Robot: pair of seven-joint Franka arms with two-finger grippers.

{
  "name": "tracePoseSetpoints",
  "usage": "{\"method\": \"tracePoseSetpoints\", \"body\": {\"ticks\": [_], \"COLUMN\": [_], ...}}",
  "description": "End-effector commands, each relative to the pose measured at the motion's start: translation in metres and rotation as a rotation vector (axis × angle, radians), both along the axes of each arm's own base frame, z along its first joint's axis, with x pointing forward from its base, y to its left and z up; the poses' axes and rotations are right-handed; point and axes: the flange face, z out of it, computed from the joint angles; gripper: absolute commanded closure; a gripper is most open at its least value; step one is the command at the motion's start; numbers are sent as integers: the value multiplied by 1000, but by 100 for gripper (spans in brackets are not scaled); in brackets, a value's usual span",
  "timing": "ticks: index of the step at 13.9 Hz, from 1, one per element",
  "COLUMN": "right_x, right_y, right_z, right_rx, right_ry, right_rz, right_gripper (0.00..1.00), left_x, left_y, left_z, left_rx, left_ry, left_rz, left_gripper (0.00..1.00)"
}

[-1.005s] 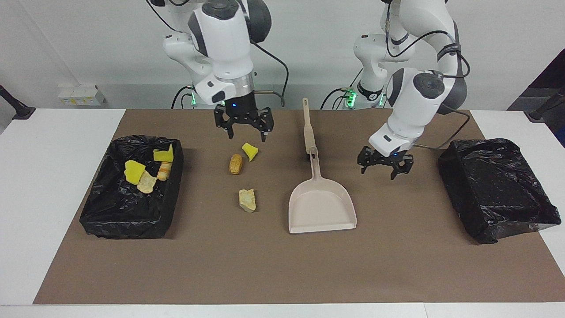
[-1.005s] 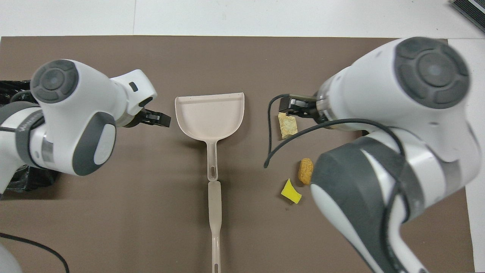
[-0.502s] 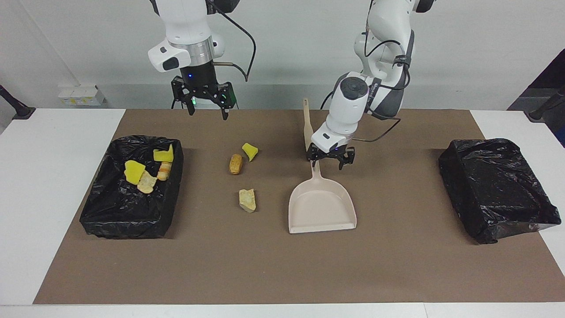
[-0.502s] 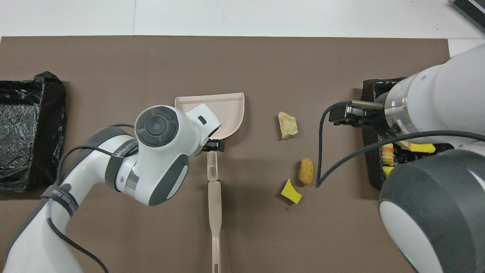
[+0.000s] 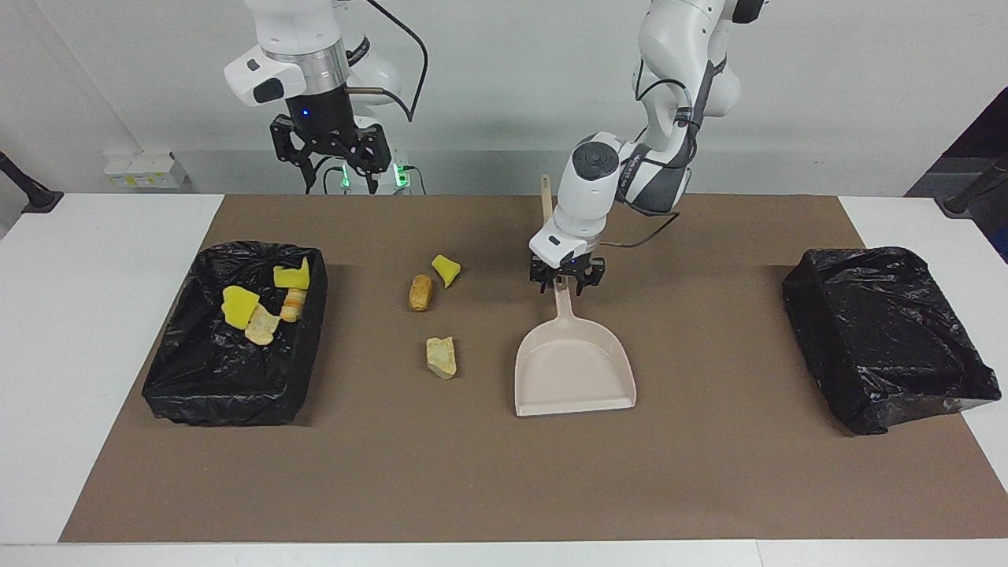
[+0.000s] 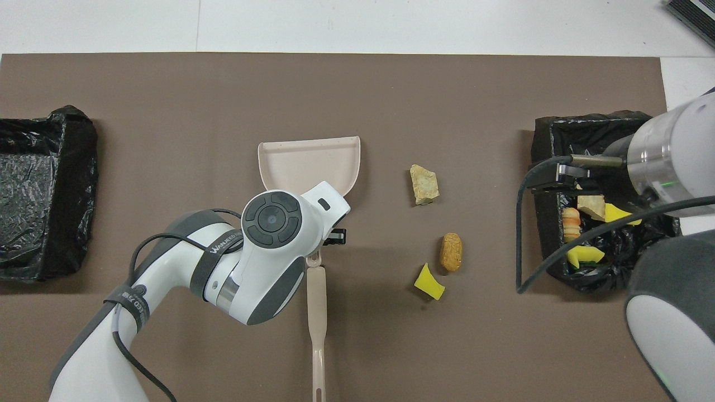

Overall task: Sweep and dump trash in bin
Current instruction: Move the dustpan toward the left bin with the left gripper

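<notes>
In the facing view, I am seeing my left gripper (image 5: 561, 284) sitting down at the handle of the dustpan (image 5: 573, 370), its fingers straddling the handle; whether they are actually clamping it I cannot tell. My right gripper (image 5: 331, 157) is hanging high in the air with its fingers spread and nothing between them. Three pieces of trash are lying on the brown mat (image 5: 504, 472): a yellow chunk (image 5: 445, 269), an orange-brown lump (image 5: 420, 292) touching or just beside it, and a tan piece (image 5: 442, 357) farther from the robots. Four more are resting in the black-lined bin (image 5: 197, 378) toward the right arm's end. A second black bin (image 5: 886, 339) is standing toward the left arm's end.

In the overhead view, the left arm's wrist is covering the gripper and the handle. The brush (image 6: 317, 318) is lying in line with the dustpan (image 6: 309, 162), nearer to the robots.
</notes>
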Motion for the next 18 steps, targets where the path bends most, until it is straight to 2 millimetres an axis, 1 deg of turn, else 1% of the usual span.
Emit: {"method": "tracePoseSetpoints", "body": {"ticks": [1, 2, 5, 6, 7, 9, 11, 12, 13, 14, 16, 18], "right_x": [-1, -1, -1, 0, 1, 1, -1, -2, -2, -3, -5, -8], "right_y": [0, 0, 0, -2, -2, -3, -3, -2, -2, -2, 0, 5], "right_z": [2, 2, 1, 0, 1, 0, -1, -2, -2, -2, -1, -2], "right_rx": [21, 22, 23, 24, 27, 27, 25, 24, 24, 24, 22, 21], "right_ry": [11, 10, 14, 14, 8, 8, 19, 20, 17, 18, 20, 25], "right_rz": [34, 36, 36, 33, 32, 26, 27, 27, 24, 23, 24, 32], "right_gripper": [0, 0, 0, 0, 0, 0, 0, 0, 0, 0, 0, 0], "left_x": [-5, -3, 12, 24, 35, 67, 100, 114, 125, 135, 157, 157], "left_y": [4, 5, 13, 22, 30, 58, 93, 100, 106, 116, 151, 158], "left_z": [-1, -1, 9, 8, 14, 27, 46, 48, 54, 57, 54, 54], "left_rx": [6, 6, 0, 0, -1, 5, 14, 10, 5, 7, 10, 22], "left_ry": [-20, -21, -30, -32, -32, -30, -15, -16, -20, -18, -6, -5], "left_rz": [7, 6, 15, 32, 35, -36, -50, -39, -23, -6, 17, -112], "left_gripper": [82, 100, 100, 100, 100, 100, 100, 100, 100, 100, 100, 100]}}
